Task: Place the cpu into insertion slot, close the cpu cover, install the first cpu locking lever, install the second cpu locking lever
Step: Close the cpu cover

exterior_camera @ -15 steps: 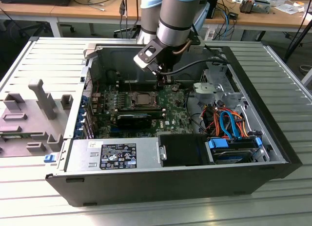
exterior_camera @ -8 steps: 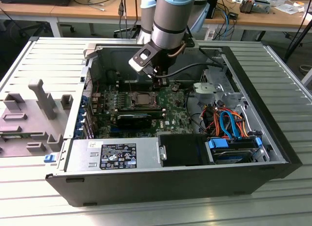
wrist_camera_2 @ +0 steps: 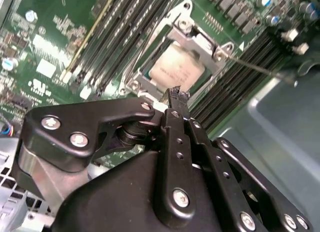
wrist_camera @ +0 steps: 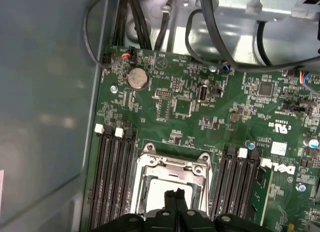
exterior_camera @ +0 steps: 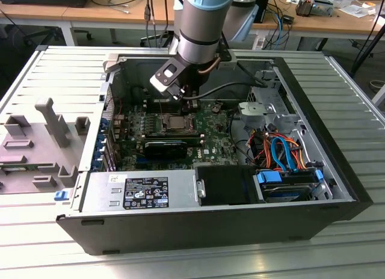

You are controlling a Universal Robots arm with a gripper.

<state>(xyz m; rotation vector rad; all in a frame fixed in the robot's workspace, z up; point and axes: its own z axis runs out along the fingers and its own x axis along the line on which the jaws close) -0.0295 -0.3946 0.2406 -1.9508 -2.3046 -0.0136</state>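
Note:
The cpu (wrist_camera_2: 176, 68) lies flat in the insertion slot (exterior_camera: 178, 122), its pale grey top showing in both wrist views. The cpu cover (wrist_camera_2: 197, 39), a silvery frame, lies down around the chip; its top bar (wrist_camera: 172, 164) shows in the first wrist view. A thin metal lever (wrist_camera_2: 256, 68) sticks out from one corner of the cover over the black memory slots. My gripper (wrist_camera_2: 177, 94) hangs just above the edge of the cover, fingers shut with nothing between them. Its tips (wrist_camera: 175, 194) sit over the chip's near side. In the exterior view the gripper (exterior_camera: 186, 100) is directly above the socket.
Long black memory slots (wrist_camera: 112, 182) flank the socket on both sides. Black cables (wrist_camera: 210, 32) run along the case wall beyond the green board (wrist_camera: 190, 107). A drive bay with orange and blue cables (exterior_camera: 280, 153) and a power supply (exterior_camera: 141, 192) fill the case front. A grey fixture (exterior_camera: 42, 141) lies outside the case.

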